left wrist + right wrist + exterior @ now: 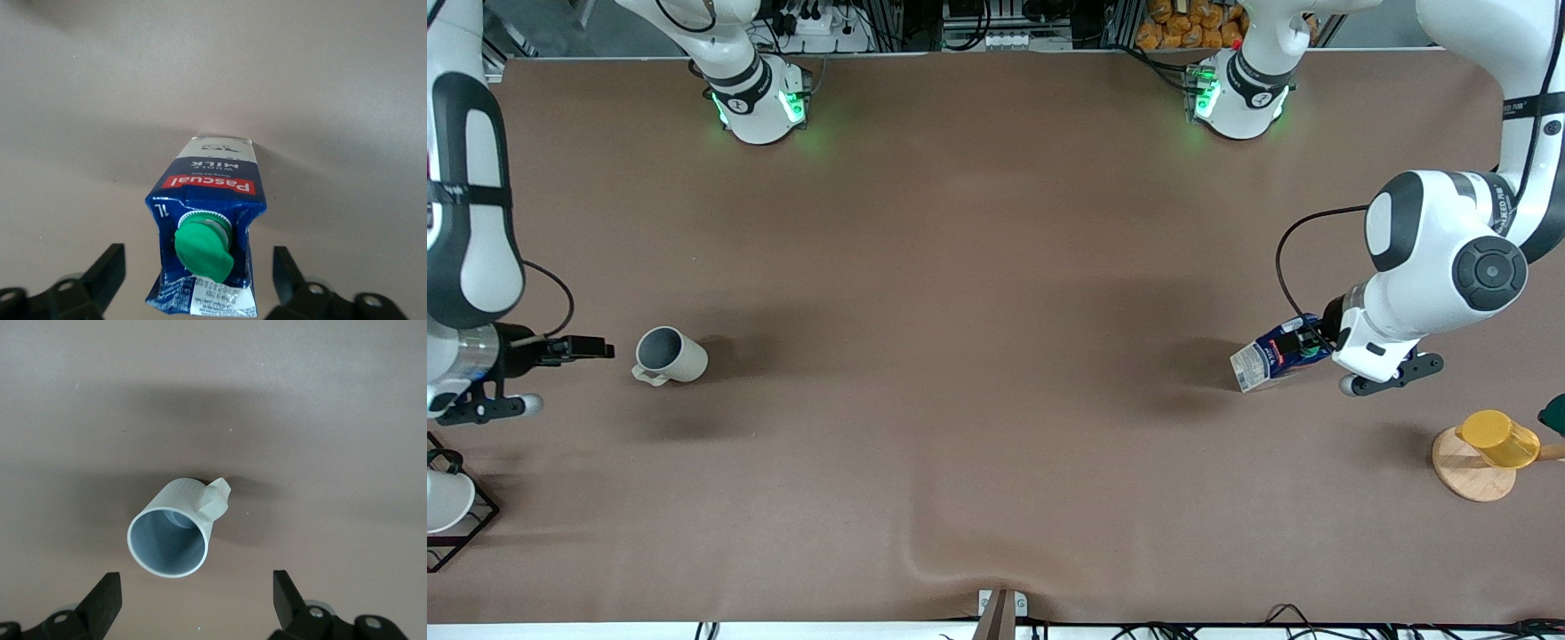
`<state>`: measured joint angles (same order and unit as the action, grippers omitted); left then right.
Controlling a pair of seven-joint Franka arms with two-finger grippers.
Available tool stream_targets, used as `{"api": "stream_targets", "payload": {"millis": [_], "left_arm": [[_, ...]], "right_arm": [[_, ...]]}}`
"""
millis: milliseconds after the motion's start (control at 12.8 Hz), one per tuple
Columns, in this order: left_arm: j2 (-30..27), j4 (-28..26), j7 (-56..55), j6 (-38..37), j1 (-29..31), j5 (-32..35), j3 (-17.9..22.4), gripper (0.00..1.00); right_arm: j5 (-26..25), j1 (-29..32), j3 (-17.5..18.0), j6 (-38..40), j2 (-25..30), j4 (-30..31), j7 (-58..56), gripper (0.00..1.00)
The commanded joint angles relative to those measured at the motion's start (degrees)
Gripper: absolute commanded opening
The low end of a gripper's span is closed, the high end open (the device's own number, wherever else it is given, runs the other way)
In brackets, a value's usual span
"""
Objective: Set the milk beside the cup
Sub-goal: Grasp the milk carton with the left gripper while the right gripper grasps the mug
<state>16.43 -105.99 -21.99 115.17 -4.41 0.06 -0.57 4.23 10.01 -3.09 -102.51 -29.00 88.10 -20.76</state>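
The milk [1276, 354] is a dark blue carton with a green cap, standing on the brown table toward the left arm's end. My left gripper [1310, 343] is open, with its fingers on either side of the carton's top and a gap on each side. In the left wrist view the milk [208, 220] sits between the spread fingers of the left gripper [198, 259]. The beige cup [669, 356] stands toward the right arm's end. My right gripper [591, 348] is open and empty beside it. The right wrist view shows the cup [177, 530] just ahead of the right gripper [195, 581].
A yellow cup [1498, 437] hangs on a wooden stand with a round base near the left arm's end. A white cup in a black wire rack [449, 507] sits at the right arm's end. The table cover has a wrinkle [951, 551] at the near edge.
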Motion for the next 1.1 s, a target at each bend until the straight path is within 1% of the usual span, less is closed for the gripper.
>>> {"api": "stream_targets", "payload": {"millis": [0,157,235,313,548,705,783,861,940,1018], "left_arm": [[0.9,0.3,-0.7,0.6,0.0,-0.7,0.0,0.66],[1.5,0.4,-0.7,1.0,0.0,-0.7,0.0,0.52],[1.6,0.5,-0.7,1.0,0.0,-0.7,0.0,0.43],[1.6,0.5,-0.7,1.0,0.0,-0.7,0.0,0.38],[1.0,0.8,-0.8,1.0,-0.2,-0.7,-0.1,0.37],[0.5,1.9,-1.1,0.2,-0.8,-0.8,-0.2,0.37],[-0.1,2.6,-1.6,0.1,-1.6,-0.8,-0.2,0.37],[-0.4,3.5,-2.1,0.0,-2.6,-0.8,-0.2,0.38],[-1.0,4.3,-3.3,-1.2,-3.8,-0.8,-0.1,0.38],[-1.5,5.3,-4.3,-3.7,-4.7,-0.8,-0.1,0.38]], "right_arm": [[1.0,0.9,0.6,-1.3,-2.9,-0.9,-0.9,1.0],[1.0,0.9,0.6,-2.2,-4.5,-0.8,-0.9,1.0],[1.0,0.8,0.6,-2.8,-5.7,-0.7,-0.9,1.0],[1.0,0.8,0.7,-3.4,-6.5,0.2,-1.2,1.0],[1.0,0.8,0.7,-3.9,-6.9,2.3,-3.4,0.93],[1.0,0.7,0.7,-4.1,-7.3,2.8,-4.0,0.84],[1.0,0.7,0.7,-4.2,-7.4,3.0,-4.1,0.76],[1.0,0.6,0.7,-4.8,-7.5,3.6,-4.1,0.48],[1.0,0.5,0.7,-4.8,-7.5,3.5,-4.1,0.25],[1.0,0.6,0.7,-4.7,-7.4,3.5,-4.0,0.16]]}}
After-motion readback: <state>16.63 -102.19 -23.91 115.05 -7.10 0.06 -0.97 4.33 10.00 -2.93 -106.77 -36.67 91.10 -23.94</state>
